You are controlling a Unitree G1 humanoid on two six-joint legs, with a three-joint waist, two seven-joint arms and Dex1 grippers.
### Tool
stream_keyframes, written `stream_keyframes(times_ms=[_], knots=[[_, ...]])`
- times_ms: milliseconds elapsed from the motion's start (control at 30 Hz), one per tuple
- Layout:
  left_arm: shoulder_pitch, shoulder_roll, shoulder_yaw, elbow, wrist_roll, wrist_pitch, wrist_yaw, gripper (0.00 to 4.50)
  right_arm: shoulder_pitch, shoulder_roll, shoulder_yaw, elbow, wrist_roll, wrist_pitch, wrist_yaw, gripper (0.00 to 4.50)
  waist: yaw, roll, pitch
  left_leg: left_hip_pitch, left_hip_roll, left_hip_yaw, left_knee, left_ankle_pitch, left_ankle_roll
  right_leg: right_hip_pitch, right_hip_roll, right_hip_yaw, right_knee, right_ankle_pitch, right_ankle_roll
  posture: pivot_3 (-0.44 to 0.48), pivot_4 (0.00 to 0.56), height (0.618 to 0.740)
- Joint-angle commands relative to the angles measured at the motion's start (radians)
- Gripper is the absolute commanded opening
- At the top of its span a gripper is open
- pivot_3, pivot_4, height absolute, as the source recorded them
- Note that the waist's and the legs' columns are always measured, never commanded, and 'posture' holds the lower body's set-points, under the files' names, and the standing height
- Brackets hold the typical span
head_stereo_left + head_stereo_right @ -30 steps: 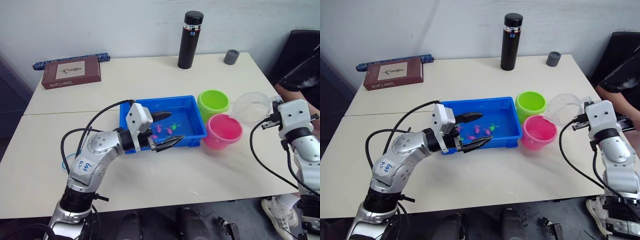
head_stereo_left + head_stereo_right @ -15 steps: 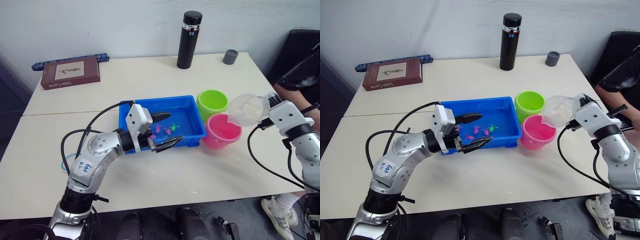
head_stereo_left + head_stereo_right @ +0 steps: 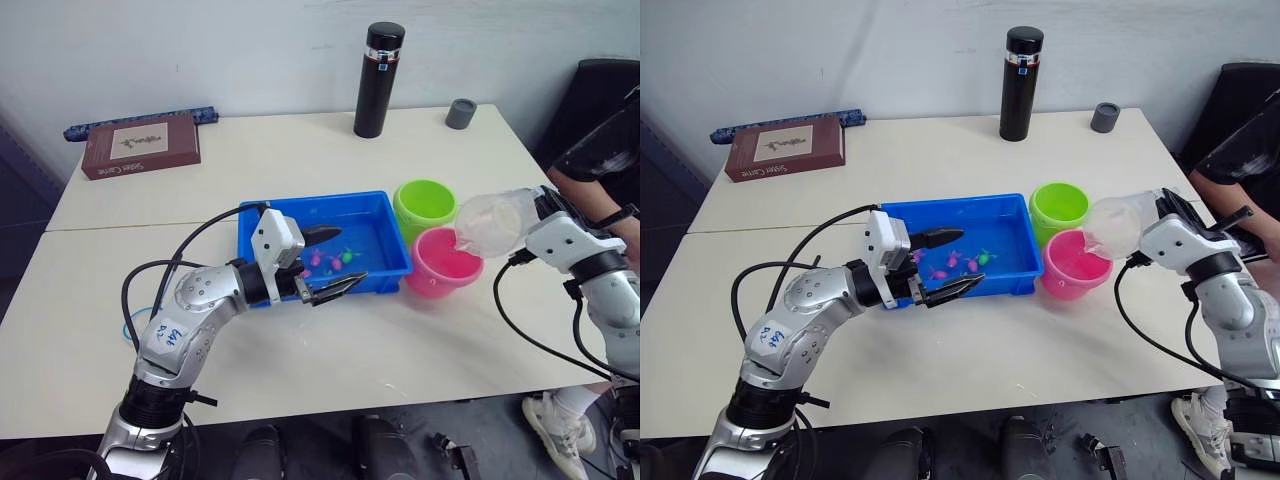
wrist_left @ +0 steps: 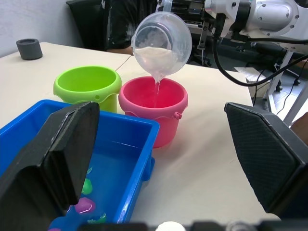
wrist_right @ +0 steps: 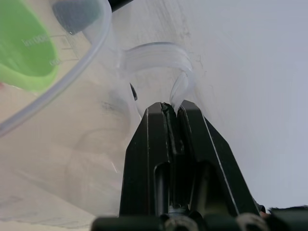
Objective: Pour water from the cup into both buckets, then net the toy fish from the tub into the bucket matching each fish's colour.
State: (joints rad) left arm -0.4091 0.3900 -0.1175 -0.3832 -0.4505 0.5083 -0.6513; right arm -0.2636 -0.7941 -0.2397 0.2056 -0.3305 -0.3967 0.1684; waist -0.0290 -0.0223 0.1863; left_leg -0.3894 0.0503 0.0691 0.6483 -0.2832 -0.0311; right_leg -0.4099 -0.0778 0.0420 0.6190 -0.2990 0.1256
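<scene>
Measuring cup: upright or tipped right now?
Tipped. The measuring cup, held by the right end effector, leans spout-down over the pink bucket, with a thin stream of water falling in.

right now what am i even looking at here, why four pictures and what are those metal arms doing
It is a two-armed robot at a pale table. Two pictures come from cameras in its head, looking down over both arms. The other two come from a camera on each wrist, looking along that arm's black fingers.

The right end effector is shut on the handle of a clear cup, tipped so a thin stream of water falls into the pink bucket. A green bucket stands beside it.

The left end effector hangs open over a blue tub of water with small pink and green toy fish.

Farther back are a black flask, a small grey cup and a brown book.
</scene>
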Motion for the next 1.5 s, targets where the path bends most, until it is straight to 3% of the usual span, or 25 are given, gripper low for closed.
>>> stream_keyframes(times_ms=[33, 1033, 1233, 1500], knots=[[0.003, -0.006, 0.005, -0.044, -0.007, -0.015, 0.001, 4.5, -0.025, -0.031, -0.014, -0.006, -0.003, -0.036, -0.032, 0.1, 0.0, 0.0, 0.0, 0.0, 0.0, 0.0, 0.0, 0.0, 0.0, 0.0, 0.0, 0.0, 0.0, 0.0, 0.0, 0.0, 0.15, 0.74], [0.01, -0.008, 0.005, -0.047, -0.007, -0.017, 0.005, 4.5, -0.044, -0.042, -0.007, 0.052, -0.043, -0.104, -0.075, 0.1, 0.0, 0.0, 0.0, 0.001, 0.0, 0.0, 0.001, 0.001, -0.001, 0.0, 0.0, 0.001, 0.001, 0.0, 0.0, 0.0, 0.15, 0.74], [0.01, -0.008, 0.005, -0.047, -0.005, -0.017, 0.007, 4.5, -0.069, 0.025, -0.022, 0.048, 0.149, 0.039, 0.059, 0.1, -0.003, 0.0, 0.0, 0.001, 0.0, 0.001, 0.001, 0.001, -0.001, 0.001, 0.0, 0.001, 0.002, 0.0, 0.0, 0.0, 0.15, 0.74], [0.01, -0.009, 0.004, -0.045, -0.003, -0.019, 0.005, 4.5, -0.122, 0.052, -0.055, 0.012, 0.282, 0.203, 0.116, 0.1, 0.001, 0.0, 0.0, 0.002, 0.0, 0.001, 0.002, 0.001, 0.0, 0.001, 0.0, 0.001, 0.003, 0.0, 0.0, 0.0, 0.15, 0.74]])
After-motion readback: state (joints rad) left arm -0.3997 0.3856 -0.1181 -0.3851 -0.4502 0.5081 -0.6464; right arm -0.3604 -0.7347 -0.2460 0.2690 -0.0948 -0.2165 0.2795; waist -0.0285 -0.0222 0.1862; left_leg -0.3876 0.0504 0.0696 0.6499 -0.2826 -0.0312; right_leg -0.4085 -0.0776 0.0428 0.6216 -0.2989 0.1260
